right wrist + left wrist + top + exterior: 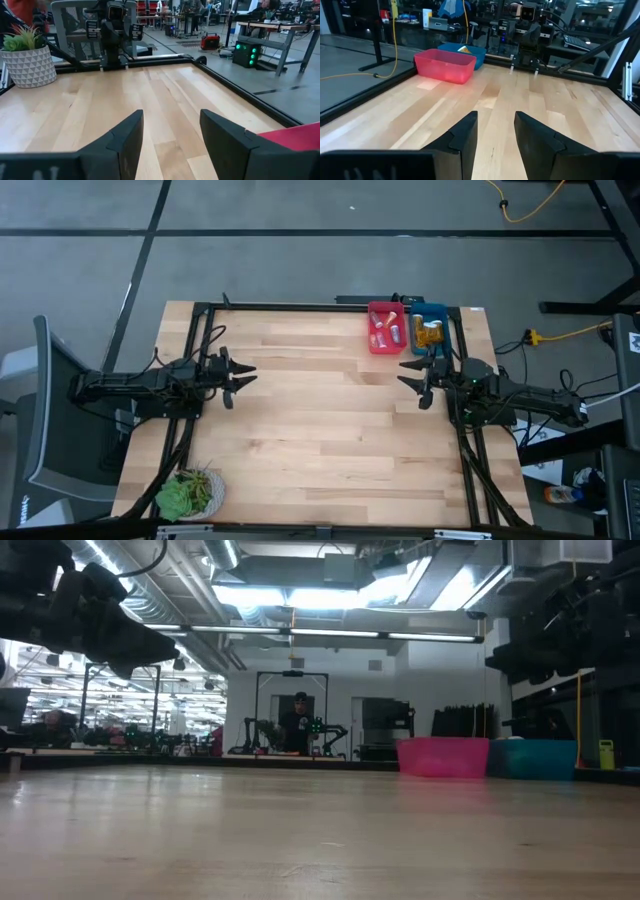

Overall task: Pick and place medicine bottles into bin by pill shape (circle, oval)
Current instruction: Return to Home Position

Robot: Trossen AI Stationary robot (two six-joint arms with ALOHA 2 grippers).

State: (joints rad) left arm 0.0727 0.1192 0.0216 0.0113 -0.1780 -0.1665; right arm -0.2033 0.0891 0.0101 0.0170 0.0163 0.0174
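- At the right arm's side of the surface (320,430), the medicine bottles (384,330) are lying inside the red bin (371,345) and the blue bin (428,308) beside it. None are showing loose on the wood.
- The left hand (238,377) is hovering near the left edge, fingers spread and gripping nothing. The right hand (415,375) is hovering just beside the bins, likewise released and empty.
- Risk, my judgement: the right hand is sitting close to the bins, so a careless swing while retracting could clip a rim and spill bottles.
- The high view is showing the bins' contents; the low view is giving only their walls, plus a person (298,725) far behind. The right wrist view is showing the potted plant (27,57) from the side.
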